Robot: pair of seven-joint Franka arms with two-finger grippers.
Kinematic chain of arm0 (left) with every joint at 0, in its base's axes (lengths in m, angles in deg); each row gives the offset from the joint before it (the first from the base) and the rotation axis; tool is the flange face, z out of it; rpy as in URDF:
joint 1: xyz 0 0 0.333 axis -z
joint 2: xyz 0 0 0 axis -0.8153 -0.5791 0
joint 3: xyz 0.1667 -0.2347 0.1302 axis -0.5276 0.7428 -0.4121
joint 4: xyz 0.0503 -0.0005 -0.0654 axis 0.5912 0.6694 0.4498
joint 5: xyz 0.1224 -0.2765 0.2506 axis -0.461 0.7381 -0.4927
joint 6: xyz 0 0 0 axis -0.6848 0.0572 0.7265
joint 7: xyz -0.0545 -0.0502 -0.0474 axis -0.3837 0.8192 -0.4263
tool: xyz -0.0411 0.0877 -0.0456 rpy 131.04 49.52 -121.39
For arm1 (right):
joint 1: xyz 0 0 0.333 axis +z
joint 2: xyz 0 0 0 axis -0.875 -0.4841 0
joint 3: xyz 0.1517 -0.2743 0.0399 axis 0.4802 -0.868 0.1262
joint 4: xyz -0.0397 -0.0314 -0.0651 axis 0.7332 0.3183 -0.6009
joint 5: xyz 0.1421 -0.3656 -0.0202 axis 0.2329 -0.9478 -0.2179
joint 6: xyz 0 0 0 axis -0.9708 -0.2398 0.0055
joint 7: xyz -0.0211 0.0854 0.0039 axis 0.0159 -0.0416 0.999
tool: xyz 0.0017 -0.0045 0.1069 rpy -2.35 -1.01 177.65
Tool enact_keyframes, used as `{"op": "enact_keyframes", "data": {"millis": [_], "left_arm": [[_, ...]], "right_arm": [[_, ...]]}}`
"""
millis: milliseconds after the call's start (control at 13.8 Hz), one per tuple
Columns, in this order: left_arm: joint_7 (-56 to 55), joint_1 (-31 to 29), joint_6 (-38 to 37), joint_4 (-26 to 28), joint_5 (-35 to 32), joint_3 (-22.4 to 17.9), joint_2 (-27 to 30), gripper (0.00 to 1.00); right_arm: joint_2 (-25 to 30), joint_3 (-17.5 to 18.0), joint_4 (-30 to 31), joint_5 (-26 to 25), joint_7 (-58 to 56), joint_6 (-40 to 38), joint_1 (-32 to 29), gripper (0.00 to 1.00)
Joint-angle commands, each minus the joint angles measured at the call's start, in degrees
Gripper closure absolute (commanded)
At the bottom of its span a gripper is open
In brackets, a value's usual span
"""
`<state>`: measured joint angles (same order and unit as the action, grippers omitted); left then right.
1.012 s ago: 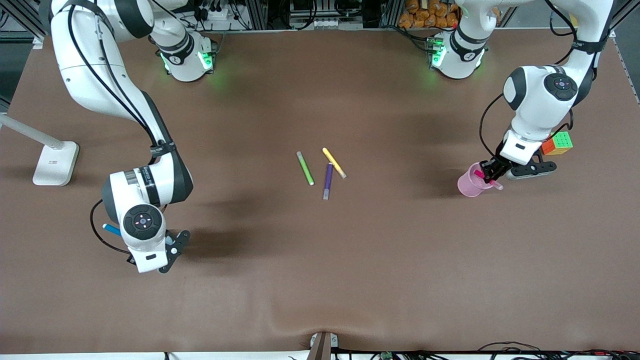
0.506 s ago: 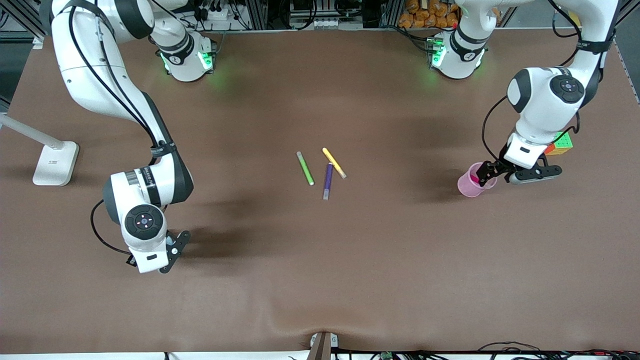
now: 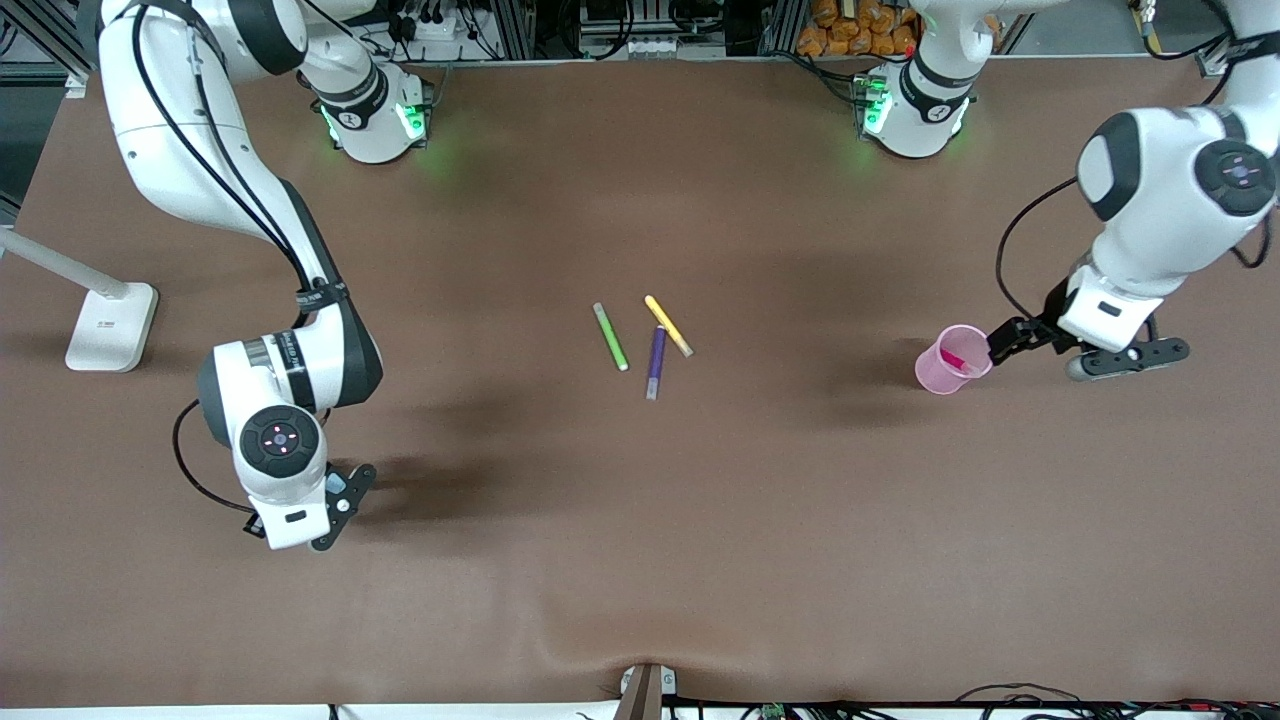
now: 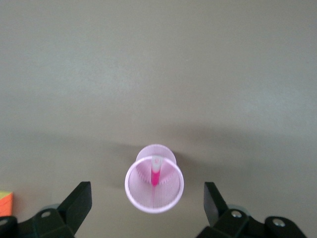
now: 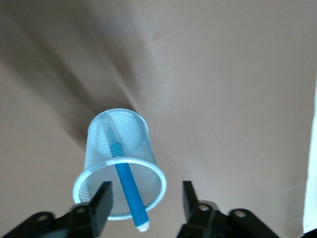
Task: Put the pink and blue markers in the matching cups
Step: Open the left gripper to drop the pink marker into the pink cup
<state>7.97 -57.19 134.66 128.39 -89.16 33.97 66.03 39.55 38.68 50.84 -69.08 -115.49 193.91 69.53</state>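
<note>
Here: translucent pale pink plastic cup (image 3: 951, 359) upright on the brown table (image 3: 640, 520) toward the left arm's end, slim magenta-pink marker (image 4: 155, 174) standing inside, pale cap end up. Left gripper (image 4: 147, 206) well above the pink cup, fingers (image 4: 77, 202) wide apart, holding nothing, cup between them in the left wrist view.

Toward the right arm's end, translucent pale blue plastic cup (image 5: 120, 158) upright, hidden under the right arm in the front view. Medium blue marker (image 5: 125, 178) leaning inside, pale tip poking over the rim. Right gripper (image 5: 143, 206) over the blue cup, fingers (image 5: 101, 204) parted and empty.

Mid-table: green pen (image 3: 610, 337), yellow pen (image 3: 668, 325) and dark purple pen (image 3: 655, 362) lying flat, purple nearest the front camera. White lamp base (image 3: 110, 325) near the right arm's edge.
</note>
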Motion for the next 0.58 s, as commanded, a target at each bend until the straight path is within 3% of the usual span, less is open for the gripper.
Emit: {"op": "enact_keyframes", "data": {"millis": [0,217,506], "left_arm": [[0.4,-0.5,-8.3,-5.3,-0.9,1.1,0.7,0.00],[0.4,-0.5,-13.9,-8.4,-0.7,1.9,2.3,0.00],[0.5,-0.9,-27.0,-19.2,-0.8,1.7,1.0,0.00]], "right_arm": [[3.2,1.5,-0.1,2.9,0.3,-0.7,-2.0,0.00],[7.1,0.8,-2.7,14.0,0.5,-2.6,-3.1,0.00],[11.2,1.2,-5.1,14.9,3.2,-11.0,-3.3,0.00]]}}
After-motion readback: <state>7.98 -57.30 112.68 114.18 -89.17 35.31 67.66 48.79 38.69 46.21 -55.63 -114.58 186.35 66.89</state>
